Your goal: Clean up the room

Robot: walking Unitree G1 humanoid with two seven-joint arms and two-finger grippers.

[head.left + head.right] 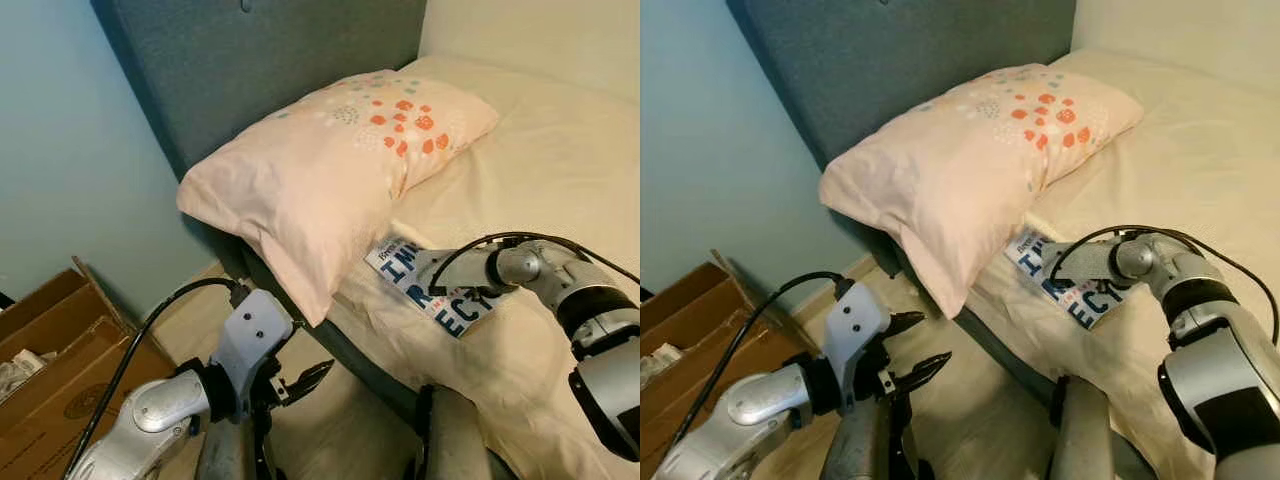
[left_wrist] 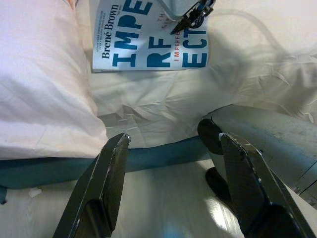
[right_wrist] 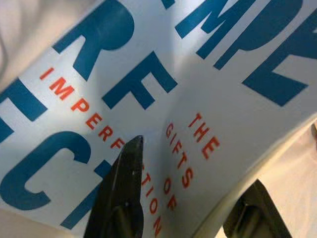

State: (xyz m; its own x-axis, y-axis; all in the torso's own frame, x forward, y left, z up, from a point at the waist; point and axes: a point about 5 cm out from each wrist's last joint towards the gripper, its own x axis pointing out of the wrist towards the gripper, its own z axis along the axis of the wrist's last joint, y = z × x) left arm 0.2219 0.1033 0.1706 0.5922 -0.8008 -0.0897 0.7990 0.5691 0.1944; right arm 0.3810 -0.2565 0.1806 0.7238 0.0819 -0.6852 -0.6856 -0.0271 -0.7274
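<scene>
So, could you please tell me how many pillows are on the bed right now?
1. The pink pillow lies at the head of the bed, against the headboard, overhanging the bed's edge. Others may lie outside the frame.

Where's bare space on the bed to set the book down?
Free: open sheet right of the pillow, running toward the far wall. Crowded: near edge, where the book sits against the pillow under the right tool. Left tool is over the floor beside the cardboard box.

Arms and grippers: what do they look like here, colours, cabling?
Both arms are silver-grey metal with black joint bands. The left gripper has a pale housing with small dark dots, and two long black tapered fingers. A black cable loops along each arm. The right gripper also has black fingers.
</scene>
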